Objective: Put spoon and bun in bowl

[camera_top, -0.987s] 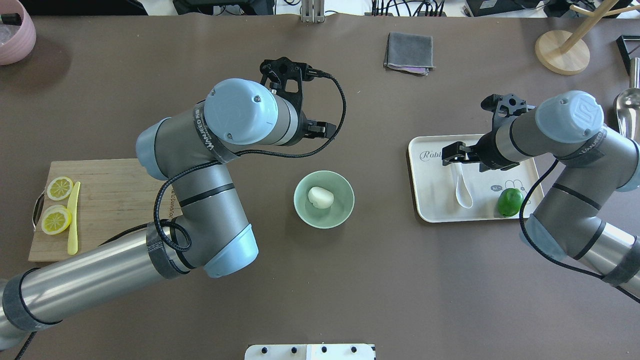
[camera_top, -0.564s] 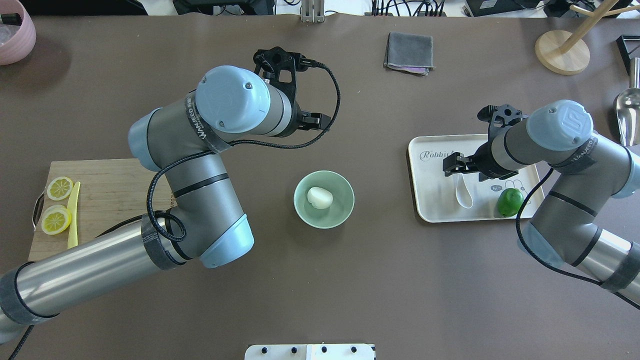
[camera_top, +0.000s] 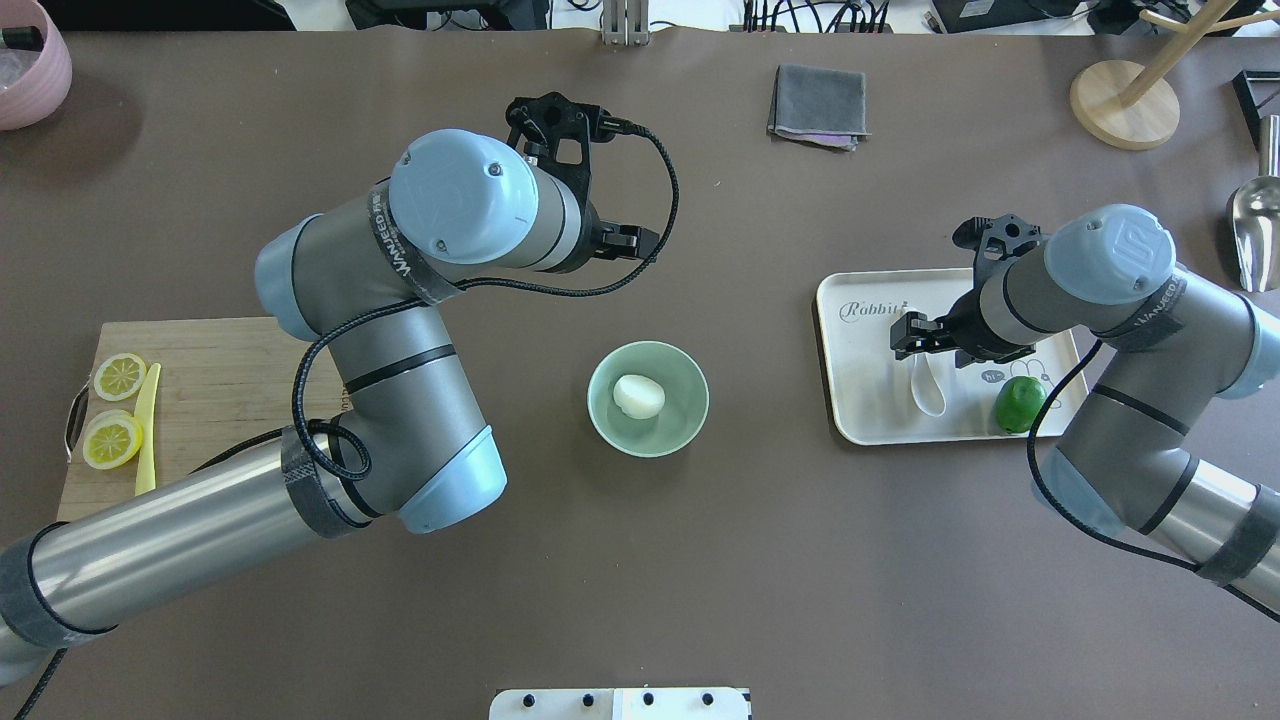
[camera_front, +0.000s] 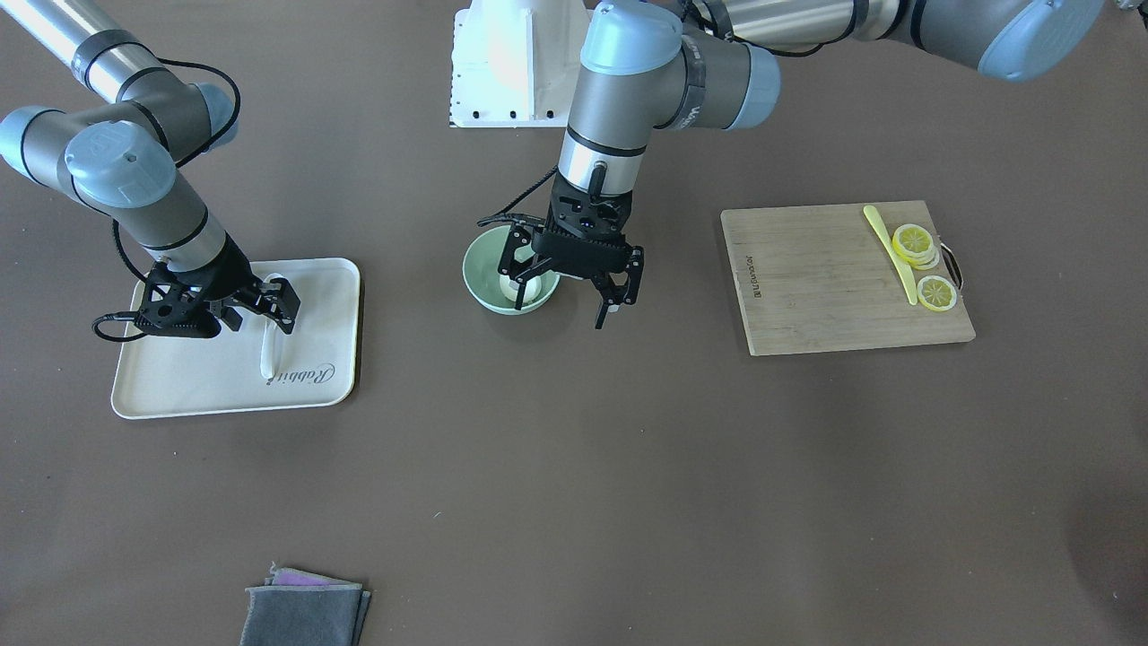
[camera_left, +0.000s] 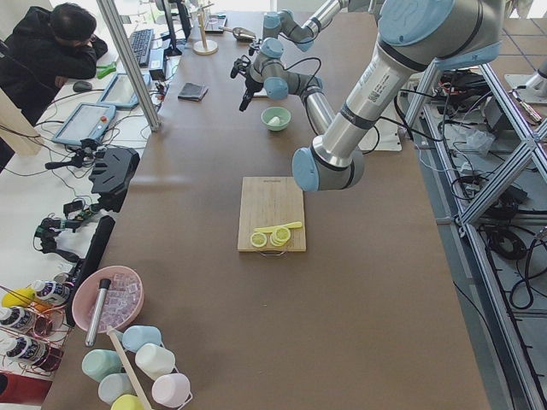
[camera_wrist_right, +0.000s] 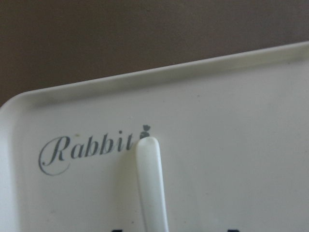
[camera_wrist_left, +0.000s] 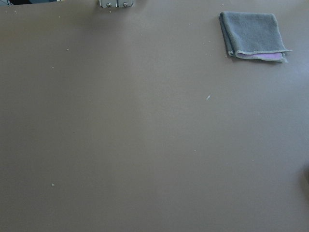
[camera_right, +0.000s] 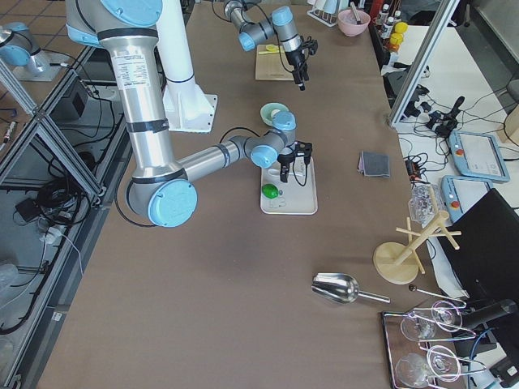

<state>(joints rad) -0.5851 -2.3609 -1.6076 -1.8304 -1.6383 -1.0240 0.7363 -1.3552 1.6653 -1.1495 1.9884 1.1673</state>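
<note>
The bun (camera_top: 640,396) lies inside the green bowl (camera_top: 692,420), near the middle of the overhead view. The bowl stands on the brown desk (camera_top: 760,560).

The spoon (camera_top: 928,385) is not in the bowl. It lies flat on the pale tray (camera_top: 865,405) at the right of that view, with its scoop toward the bottom of the frame. A green lime (camera_top: 1020,403) sits on the tray too, just right of the spoon.

The right gripper (camera_front: 262,314) hangs low over the spoon's handle. Its jaws are open, one on each side of the handle. I cannot tell if they touch it.

The left gripper (camera_front: 558,296) is up above the desk, just above and left of the bowl in the overhead view. Its jaws are wide open and hold nothing.

A wooden board (camera_top: 220,400) with lemon slices (camera_top: 112,440) lies at the left edge. A folded grey cloth (camera_top: 818,105) lies near the top.
</note>
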